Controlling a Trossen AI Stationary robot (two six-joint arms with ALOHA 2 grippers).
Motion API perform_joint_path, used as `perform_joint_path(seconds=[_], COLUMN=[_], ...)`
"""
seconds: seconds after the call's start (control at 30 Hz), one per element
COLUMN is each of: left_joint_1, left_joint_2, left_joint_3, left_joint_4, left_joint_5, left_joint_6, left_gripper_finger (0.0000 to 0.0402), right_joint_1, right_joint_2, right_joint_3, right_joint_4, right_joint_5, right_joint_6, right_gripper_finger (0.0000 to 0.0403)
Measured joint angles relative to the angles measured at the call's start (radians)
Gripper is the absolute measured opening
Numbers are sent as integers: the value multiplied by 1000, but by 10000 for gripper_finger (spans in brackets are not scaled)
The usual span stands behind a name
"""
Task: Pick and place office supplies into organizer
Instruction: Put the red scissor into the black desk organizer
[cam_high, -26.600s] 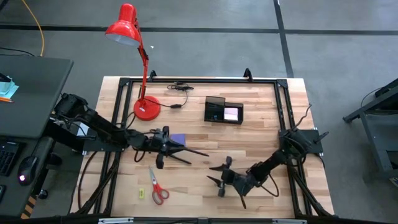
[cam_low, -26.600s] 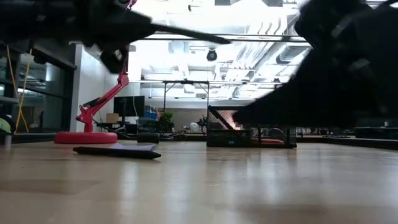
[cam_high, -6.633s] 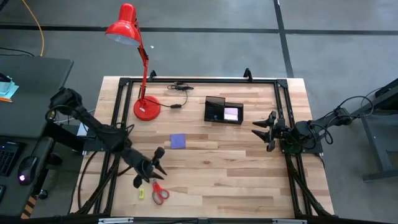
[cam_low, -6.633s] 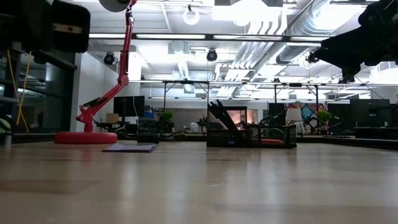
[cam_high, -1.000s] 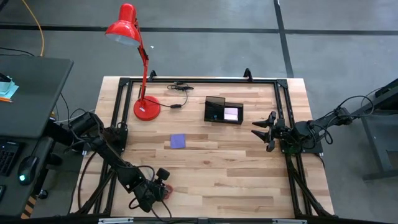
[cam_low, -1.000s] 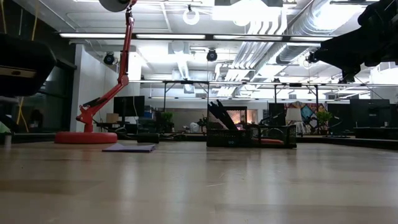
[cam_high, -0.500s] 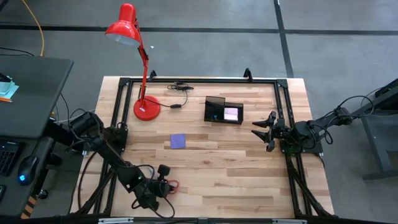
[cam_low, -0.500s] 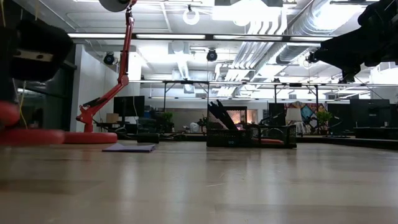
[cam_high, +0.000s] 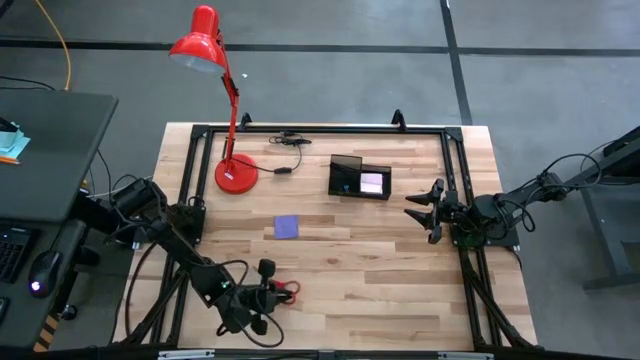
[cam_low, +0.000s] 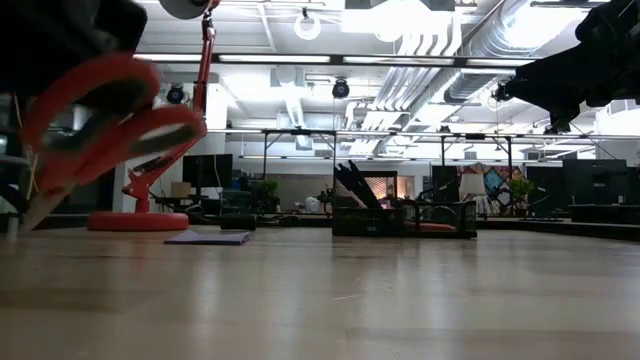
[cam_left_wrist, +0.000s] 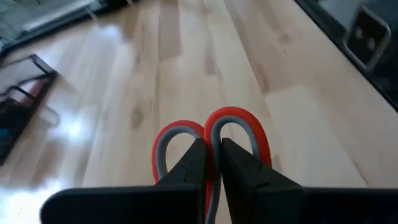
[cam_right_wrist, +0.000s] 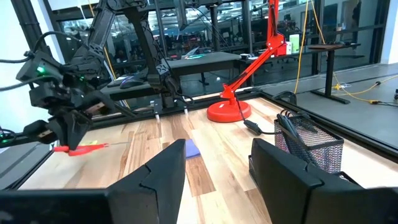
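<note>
Partly hidden: the red-handled scissors (cam_high: 283, 291) show only their handle loops in the high view, and the blades sit under the left gripper (cam_high: 262, 293); in the left wrist view the blades are covered by the dark fingers (cam_left_wrist: 194, 168) as well. Scissors have two red loops with grey inner lining, side by side. Left gripper's fingers are closed on the scissors at the neck where the loops join, with the loops sticking out past the fingertips. In the low view the scissors (cam_low: 100, 110) hang clear above the table (cam_low: 400, 300), large and blurred. Relative to the organizer (cam_high: 359, 177), the held scissors are well apart, toward the near left part of the table; the purple square note pad (cam_high: 286, 227) lies flat between the two. Organizer is black with a taller section, a pink pad visible inside. Right gripper (cam_high: 428, 212) waits just beside the organizer's right side, fingers parted and holding nothing.
</note>
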Motion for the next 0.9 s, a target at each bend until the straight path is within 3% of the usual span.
perform_joint_path(seconds=[0.3, 0.67, 0.8, 0.9], left_joint_1=[0, 2, 31, 81], left_joint_2=[0, 0, -12, -31], left_joint_3=[0, 0, 0, 0], left_joint_4=[161, 522, 579, 589], left_joint_5=[-123, -261, -265, -174], left_joint_6=[82, 428, 545, 524], left_gripper_finger=[16, 17, 17, 17], right_joint_1=[0, 0, 0, 0], right_joint_2=[0, 0, 0, 0], right_joint_3=[0, 0, 0, 0], right_joint_4=[0, 0, 0, 0], right_joint_5=[0, 0, 0, 0], right_joint_6=[0, 0, 0, 0], right_gripper_finger=[179, 179, 179, 179])
